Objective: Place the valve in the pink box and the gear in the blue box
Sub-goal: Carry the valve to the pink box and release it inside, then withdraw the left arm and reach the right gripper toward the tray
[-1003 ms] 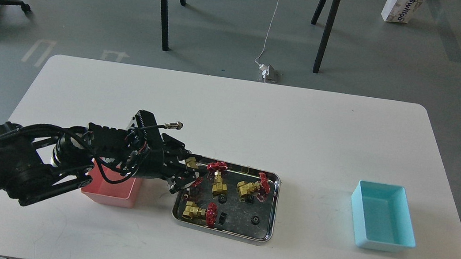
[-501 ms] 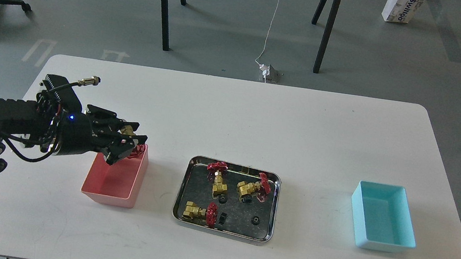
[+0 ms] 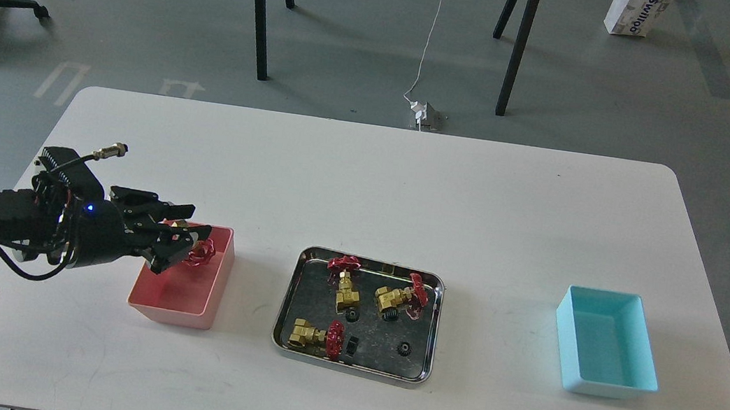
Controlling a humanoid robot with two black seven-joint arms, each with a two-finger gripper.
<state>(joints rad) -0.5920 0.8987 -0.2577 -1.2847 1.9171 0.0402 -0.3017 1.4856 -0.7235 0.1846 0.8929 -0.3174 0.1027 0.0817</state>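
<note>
Left gripper (image 3: 184,246) at left of frame releases a valve (image 3: 198,254) over the pink box (image 3: 212,291); its fingers hide the valve's brass body. Right gripper is out of frame. Blue box (image 3: 602,388) sits far right.

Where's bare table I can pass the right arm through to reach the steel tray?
Bare white table lies between the shiny steel tray and the light cyan bin, and along the far edge. Crowded: the left gripper releasing a red-wheeled valve over the salmon-pink bin.
</note>
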